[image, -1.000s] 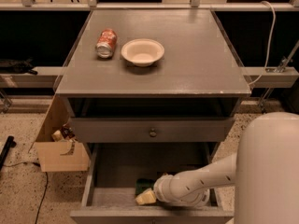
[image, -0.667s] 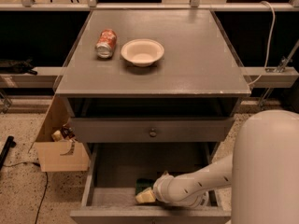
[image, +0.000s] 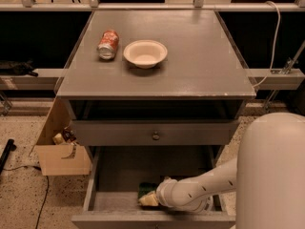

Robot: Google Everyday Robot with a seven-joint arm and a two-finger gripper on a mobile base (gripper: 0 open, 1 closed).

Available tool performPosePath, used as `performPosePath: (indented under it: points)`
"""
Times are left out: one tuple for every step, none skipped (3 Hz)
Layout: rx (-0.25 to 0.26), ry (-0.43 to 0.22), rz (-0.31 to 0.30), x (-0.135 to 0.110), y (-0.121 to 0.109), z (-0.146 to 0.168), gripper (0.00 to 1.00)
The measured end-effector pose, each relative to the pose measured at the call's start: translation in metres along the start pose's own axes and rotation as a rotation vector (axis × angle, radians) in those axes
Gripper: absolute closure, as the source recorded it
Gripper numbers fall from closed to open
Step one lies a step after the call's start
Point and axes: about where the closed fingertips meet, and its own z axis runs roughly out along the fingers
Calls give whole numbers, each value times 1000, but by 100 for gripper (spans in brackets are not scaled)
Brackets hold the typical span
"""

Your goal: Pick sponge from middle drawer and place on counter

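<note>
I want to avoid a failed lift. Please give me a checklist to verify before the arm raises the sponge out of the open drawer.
1. Middle drawer pulled open: ok.
2. Sponge lying in it, near the front rim: ok.
3. Gripper down in the drawer at the sponge: ok.
4. Grasp on the sponge secured: cannot tell, the wrist hides it.
5. Bare space on the counter, right of the bowl and can: ok.
6. Upper drawer front shut, out of the lift path: ok.
</note>
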Motion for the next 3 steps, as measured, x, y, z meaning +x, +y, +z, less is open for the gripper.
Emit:
performPosePath:
  points:
    - [0, 0, 0, 0, 0, 0, 46]
    - [0, 0, 0, 0, 0, 0, 71]
    - [0, 0, 0, 0, 0, 0, 92]
